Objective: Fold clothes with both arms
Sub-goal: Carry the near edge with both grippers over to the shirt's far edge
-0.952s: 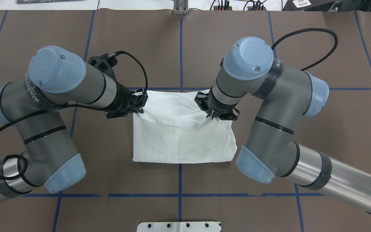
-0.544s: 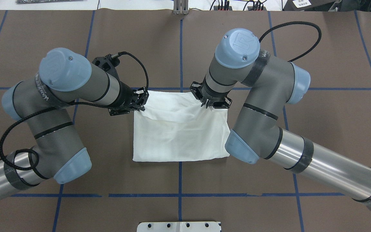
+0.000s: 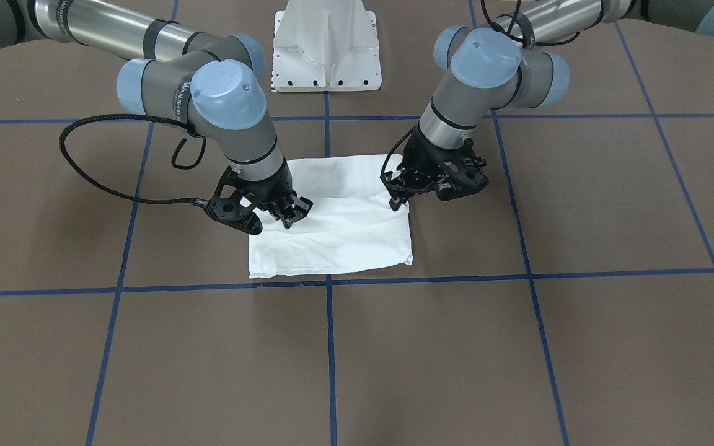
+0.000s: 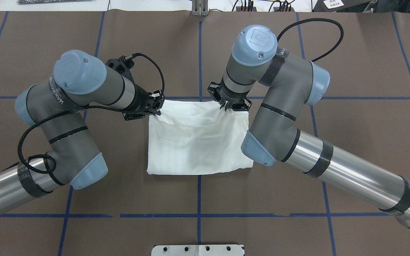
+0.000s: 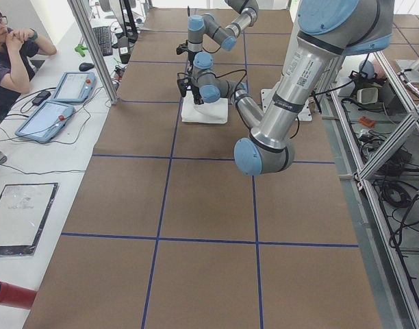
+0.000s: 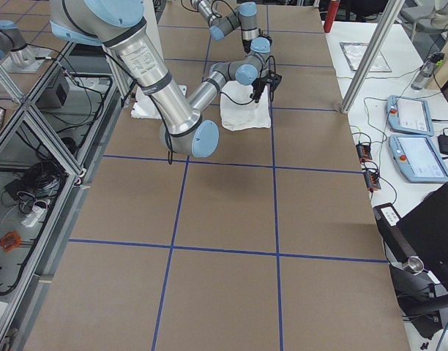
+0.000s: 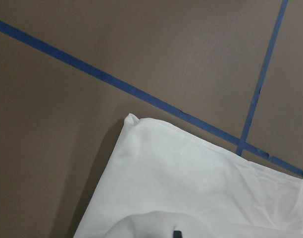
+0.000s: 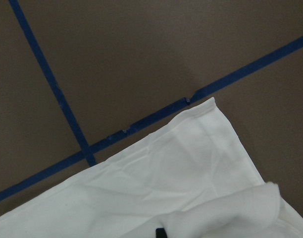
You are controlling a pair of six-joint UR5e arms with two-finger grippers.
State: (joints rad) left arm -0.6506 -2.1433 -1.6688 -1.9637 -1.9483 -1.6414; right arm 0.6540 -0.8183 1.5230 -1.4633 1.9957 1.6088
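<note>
The blue cap on my right arm carries a UR mark. The T-shirt lies folded mid-worktop, its far edge along a blue tape line, with open brown surface on every side. My left jaws and right jaws clench its doubled-over layer, now carried farther forward than a second ago.

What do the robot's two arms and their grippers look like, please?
Both the left arm and right arm are tubular: grey links, polished silver sections, black bands and light blue joint caps with an embossed logo, and white lettering on the grey. Braided black cables run to the black skeletal left gripper and right gripper.
</note>
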